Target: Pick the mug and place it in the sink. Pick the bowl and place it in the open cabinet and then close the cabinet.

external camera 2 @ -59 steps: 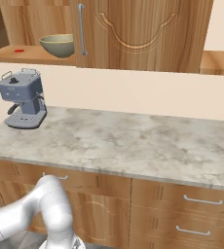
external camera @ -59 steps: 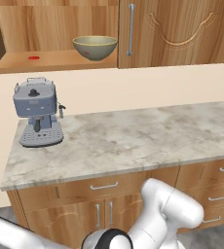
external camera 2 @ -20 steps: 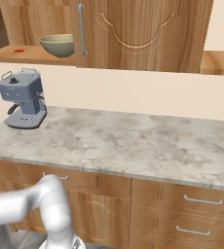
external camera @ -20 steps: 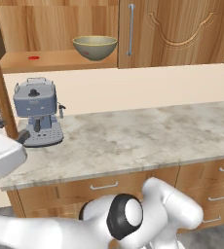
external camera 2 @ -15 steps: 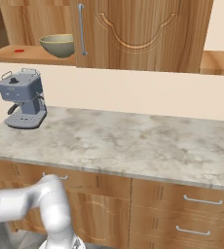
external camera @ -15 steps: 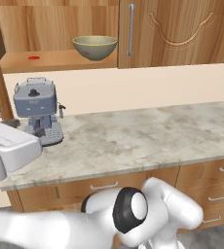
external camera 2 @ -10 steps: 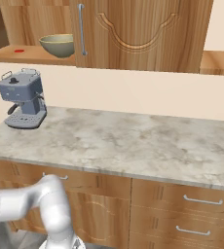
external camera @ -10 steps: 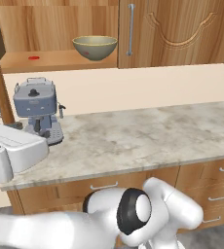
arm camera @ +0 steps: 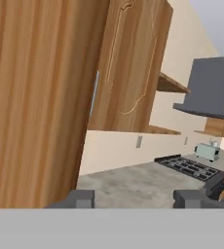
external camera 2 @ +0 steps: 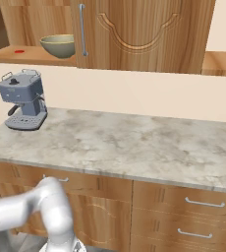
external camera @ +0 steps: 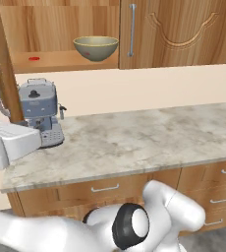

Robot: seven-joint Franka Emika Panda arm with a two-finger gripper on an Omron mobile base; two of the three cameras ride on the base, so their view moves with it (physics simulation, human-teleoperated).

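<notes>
I see the bowl [external camera: 96, 47] sitting on the cabinet [external camera: 183, 29] shelf, left of the closed door. My gripper [arm camera: 133, 198] holds nothing, fingers parted beside the open door [arm camera: 36, 97]. Risk: swinging the door carelessly could clip the coffee machine [external camera: 39, 110].

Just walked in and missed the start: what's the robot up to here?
The bowl sits on the shelf of the open cabinet. The arm reaches left, and its tool faces the open cabinet door, holding nothing, so closing the door looks like what remains. A coffee machine stands on the counter.
</notes>
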